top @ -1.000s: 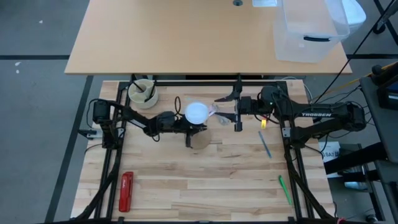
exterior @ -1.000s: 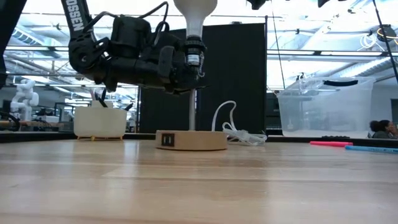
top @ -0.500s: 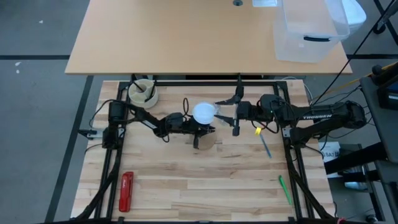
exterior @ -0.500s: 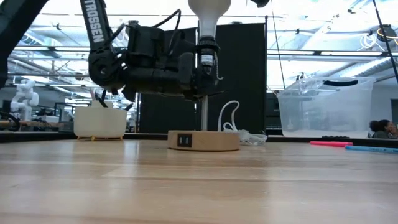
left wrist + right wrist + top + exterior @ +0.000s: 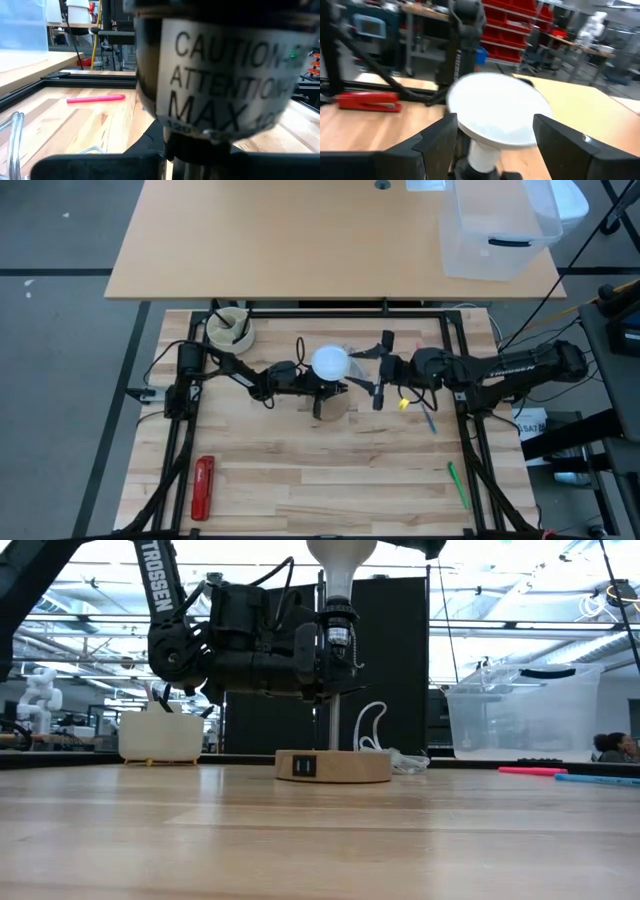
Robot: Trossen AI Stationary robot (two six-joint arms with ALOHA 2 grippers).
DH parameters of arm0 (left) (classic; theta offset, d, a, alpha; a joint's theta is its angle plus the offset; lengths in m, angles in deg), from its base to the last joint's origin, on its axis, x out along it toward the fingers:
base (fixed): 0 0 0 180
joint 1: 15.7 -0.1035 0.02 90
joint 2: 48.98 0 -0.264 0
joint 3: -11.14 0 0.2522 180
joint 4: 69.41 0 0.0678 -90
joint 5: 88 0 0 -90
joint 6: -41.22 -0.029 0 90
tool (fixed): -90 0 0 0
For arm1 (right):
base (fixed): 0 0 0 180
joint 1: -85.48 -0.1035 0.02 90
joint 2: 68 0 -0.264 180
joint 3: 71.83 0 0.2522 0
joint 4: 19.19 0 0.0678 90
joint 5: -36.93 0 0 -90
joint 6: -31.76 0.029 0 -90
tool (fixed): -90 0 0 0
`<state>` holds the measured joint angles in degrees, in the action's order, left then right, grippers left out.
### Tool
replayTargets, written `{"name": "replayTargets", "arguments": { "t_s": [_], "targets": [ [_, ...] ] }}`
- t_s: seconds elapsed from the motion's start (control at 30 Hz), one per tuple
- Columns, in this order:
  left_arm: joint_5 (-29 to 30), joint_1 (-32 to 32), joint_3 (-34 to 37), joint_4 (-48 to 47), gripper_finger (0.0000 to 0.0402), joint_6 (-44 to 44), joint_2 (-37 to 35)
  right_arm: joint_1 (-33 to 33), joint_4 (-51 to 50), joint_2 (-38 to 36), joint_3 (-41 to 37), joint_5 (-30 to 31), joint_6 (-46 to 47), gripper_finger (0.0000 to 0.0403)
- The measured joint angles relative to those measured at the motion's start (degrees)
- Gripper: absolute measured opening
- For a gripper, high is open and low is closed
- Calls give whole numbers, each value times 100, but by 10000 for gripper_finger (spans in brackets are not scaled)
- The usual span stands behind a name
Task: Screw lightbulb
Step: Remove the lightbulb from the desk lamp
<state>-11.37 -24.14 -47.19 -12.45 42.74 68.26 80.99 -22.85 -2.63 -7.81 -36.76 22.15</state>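
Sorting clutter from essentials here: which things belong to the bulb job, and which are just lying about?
Job: lightbulb; lamp base; left gripper on the socket; right gripper open just short of the lightbulb.
Lying about: red stapler; green pen; blue pen; bowl.

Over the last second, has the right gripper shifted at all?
Yes. In the high view the right gripper has shifted slightly down the picture and is still beside the white frosted lightbulb, its jaws open just short of the dome.

Your wooden slatted table point(image 5: 300, 480), bearing a round wooden lamp base point(image 5: 333, 766) near centre, a white cup of tools point(image 5: 229, 328) at one far corner, a red stapler point(image 5: 203, 487), a blue pen point(image 5: 427, 413), a green pen point(image 5: 457, 484).
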Motion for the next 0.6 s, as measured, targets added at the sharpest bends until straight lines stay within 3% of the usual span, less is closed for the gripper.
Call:
{"name": "replayTargets", "arguments": {
  "t_s": [0.1, 0.2, 0.6],
  "targets": [
    [1, -2, 3, 23, 33, 33, 3, -192, -3, 0, 0, 627, -111, 249],
    [11, -3, 7, 128, 42, 128, 10, -335, 141, -13, 0, 770, -233, 241],
    [28, -5, 66, 280, 205, 377, -76, -694, 133, -101, 0, 1283, -150, 235]
  ]
}}
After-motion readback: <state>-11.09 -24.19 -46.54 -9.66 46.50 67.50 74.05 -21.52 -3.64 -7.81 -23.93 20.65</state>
